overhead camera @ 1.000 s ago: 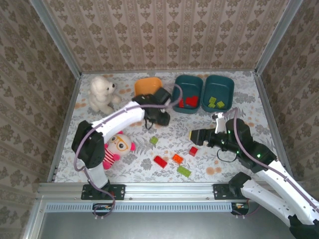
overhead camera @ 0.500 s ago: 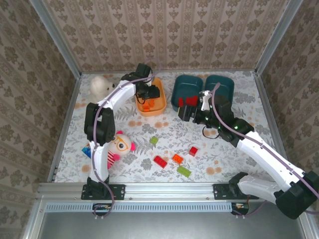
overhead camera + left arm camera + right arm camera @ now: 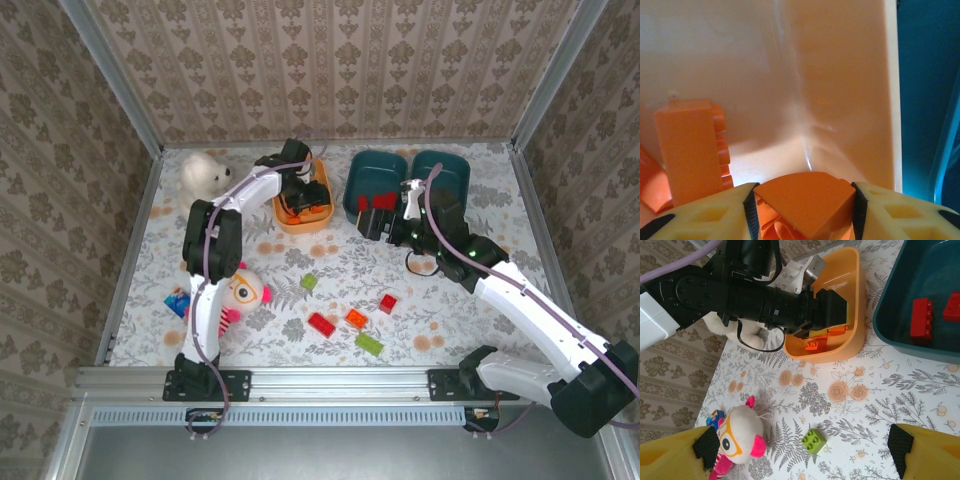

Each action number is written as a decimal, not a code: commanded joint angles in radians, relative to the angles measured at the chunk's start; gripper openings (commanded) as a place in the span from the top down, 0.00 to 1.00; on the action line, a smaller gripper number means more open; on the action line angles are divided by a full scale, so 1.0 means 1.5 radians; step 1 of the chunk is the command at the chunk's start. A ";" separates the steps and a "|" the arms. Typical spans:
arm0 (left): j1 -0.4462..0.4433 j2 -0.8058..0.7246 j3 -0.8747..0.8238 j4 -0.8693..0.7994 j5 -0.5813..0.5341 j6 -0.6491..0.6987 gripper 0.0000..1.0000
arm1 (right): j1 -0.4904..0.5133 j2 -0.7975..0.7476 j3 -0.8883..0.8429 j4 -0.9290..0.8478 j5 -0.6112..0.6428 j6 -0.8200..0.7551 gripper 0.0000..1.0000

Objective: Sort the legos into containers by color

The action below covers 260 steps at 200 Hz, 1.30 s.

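Brick (image 3: 805, 200), orange, smooth angled faces

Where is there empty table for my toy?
Bare floral tabletop sits between the white plush bear and the pink-and-white plush doll, by the left wall. Crowded: the small plastic bricks in front, the orange plastic tub and two teal plastic tubs at the back.

brown damask wallpaper walls (image 3: 330, 70) enclose a floral-print tabletop (image 3: 275, 335).
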 commanded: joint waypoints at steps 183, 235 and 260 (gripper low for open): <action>-0.008 -0.811 -0.683 0.070 -0.120 -0.184 0.31 | 0.265 0.333 0.155 -0.201 0.066 -0.298 0.13; -0.012 -1.083 -0.799 -0.044 -0.121 -0.254 0.27 | 0.280 0.565 0.339 -0.308 0.142 -0.304 0.13; -0.011 -1.124 -0.802 -0.076 -0.125 -0.266 0.27 | 0.280 0.634 0.395 -0.347 0.167 -0.318 0.14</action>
